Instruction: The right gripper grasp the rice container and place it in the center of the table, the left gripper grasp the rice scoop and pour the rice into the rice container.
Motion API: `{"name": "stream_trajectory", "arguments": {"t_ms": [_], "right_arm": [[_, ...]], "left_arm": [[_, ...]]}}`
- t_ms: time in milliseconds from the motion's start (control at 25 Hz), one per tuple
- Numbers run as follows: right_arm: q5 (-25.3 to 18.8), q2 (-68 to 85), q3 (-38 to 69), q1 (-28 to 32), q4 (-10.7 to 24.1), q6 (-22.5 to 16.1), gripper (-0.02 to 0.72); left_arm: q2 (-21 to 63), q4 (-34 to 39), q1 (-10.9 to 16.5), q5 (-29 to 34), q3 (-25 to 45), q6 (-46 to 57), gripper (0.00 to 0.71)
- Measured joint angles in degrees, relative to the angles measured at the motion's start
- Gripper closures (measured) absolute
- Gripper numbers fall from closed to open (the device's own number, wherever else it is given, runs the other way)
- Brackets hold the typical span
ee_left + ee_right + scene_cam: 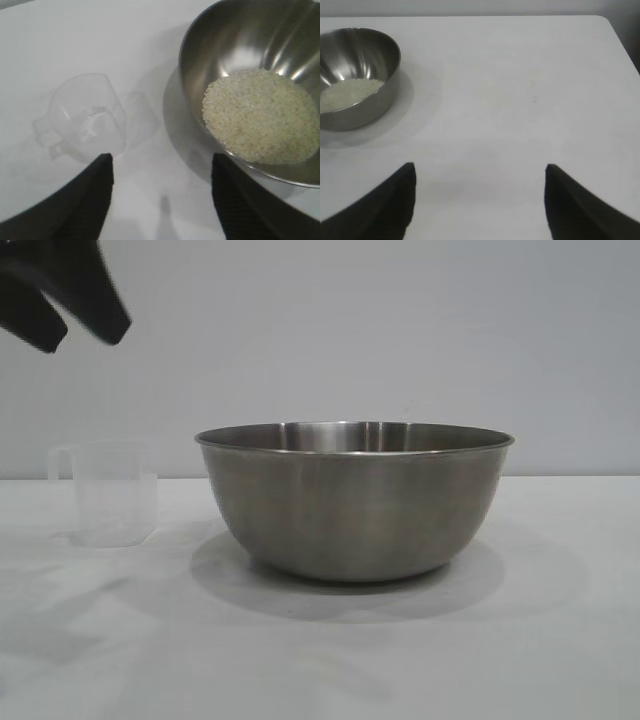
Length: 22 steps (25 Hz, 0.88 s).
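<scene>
The steel rice container (355, 500) stands on the white table (560, 640) near its middle, and white rice (260, 116) lies heaped in its bottom. Left of it the clear plastic rice scoop (108, 493) stands upright and empty on the table, its handle turned away from the bowl. My left gripper (82, 332) hangs open high above the scoop, holding nothing; in the left wrist view the left gripper (161, 160) has bare table between its fingers, scoop (85, 120) and bowl (240, 35) beyond. The right gripper (479, 170) stands open over bare table, the bowl (357, 80) far off.
The table's far edge and a rounded corner (607, 22) show in the right wrist view, with a plain wall (400, 330) behind the table. A wide stretch of white tabletop (530, 100) lies between the right gripper and the bowl.
</scene>
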State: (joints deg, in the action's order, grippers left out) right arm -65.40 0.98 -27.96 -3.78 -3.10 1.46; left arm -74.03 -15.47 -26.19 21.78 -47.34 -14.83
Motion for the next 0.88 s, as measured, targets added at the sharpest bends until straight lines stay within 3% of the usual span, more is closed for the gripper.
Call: {"name": "stream_trajectory", "arguments": {"t_ms": [240, 560, 880], "right_arm": [[0.0, 0.0, 0.0, 0.0, 0.0, 0.0, 0.247], [0.0, 0.0, 0.0, 0.0, 0.0, 0.0, 0.247], [0.0, 0.0, 0.0, 0.0, 0.0, 0.0, 0.247]], "left_arm": [[8.15, 2.13, 0.0, 10.92, -4.93, -0.14, 0.203], [23.26, 3.17, 0.0, 22.91, -5.31, -0.14, 0.203], [34.51, 7.13, 0.0, 41.17, -5.39, 3.62, 0.203]]}}
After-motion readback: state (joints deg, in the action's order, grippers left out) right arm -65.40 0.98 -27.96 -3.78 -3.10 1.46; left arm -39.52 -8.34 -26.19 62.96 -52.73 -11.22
